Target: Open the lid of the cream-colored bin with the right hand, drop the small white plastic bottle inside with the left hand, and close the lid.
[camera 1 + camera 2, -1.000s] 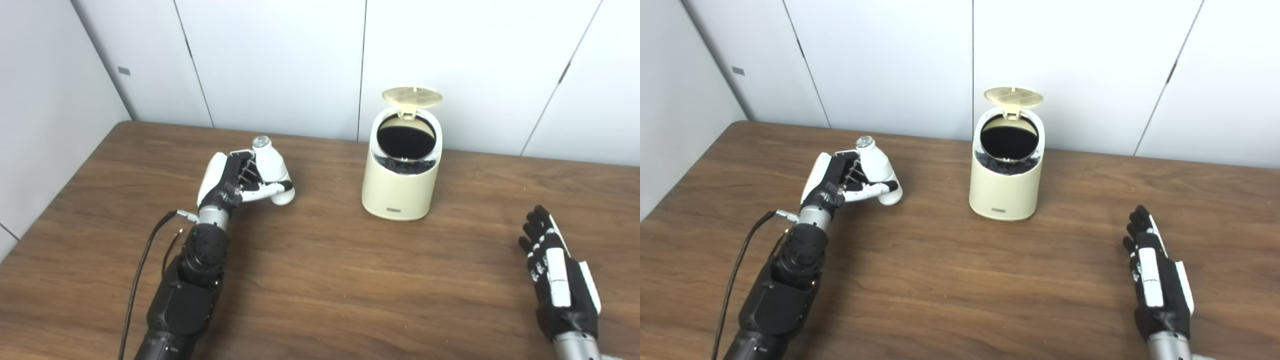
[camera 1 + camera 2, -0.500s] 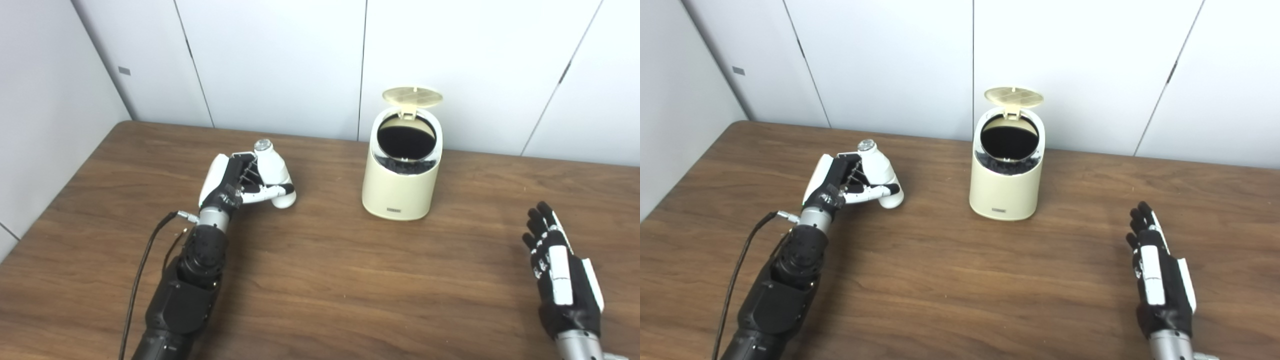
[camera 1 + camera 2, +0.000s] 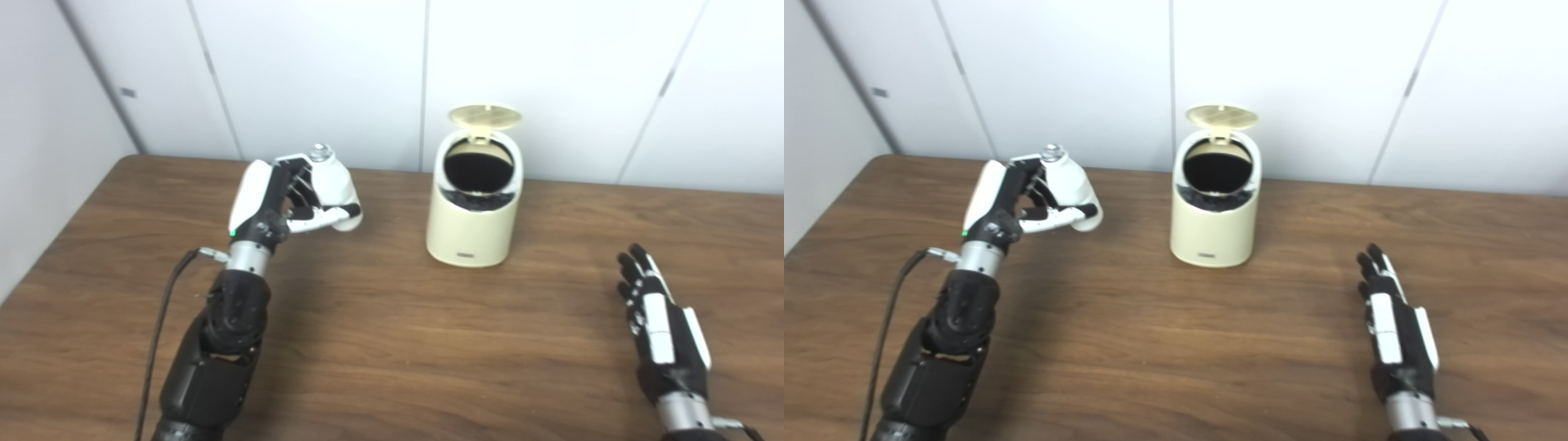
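A long brown wooden table [image 3: 392, 343] fills most of the view. Its grain runs from side to side, and the light makes it a little shiny. Behind the table stand plain white wall panels [image 3: 318, 73] with thin dark lines between them. Another white wall [image 3: 43, 141] runs along the table's left side and meets the back panels in the corner.

Near the back of the table, close to the middle, sits the cream-colored bin [image 3: 471, 208]. Its round lid [image 3: 485, 115] is flipped up and stands open on its hinge at the back. The hole at the top looks dark inside.

The left hand [image 3: 275, 196] is up above the table, to the left of the bin and apart from it. Its fingers [image 3: 324, 216] are curled around the small white plastic bottle [image 3: 334, 187] — it has a firm hold on it. The bottle leans, with its shiny cap [image 3: 320, 150] pointing up and away. The left arm [image 3: 226, 343] is black, and a thin black cable [image 3: 156, 343] hangs beside it.

The right hand [image 3: 661, 324] is low over the table on the right side, well apart from the bin. Its fingers are stretched out straight and a little spread — it holds nothing.
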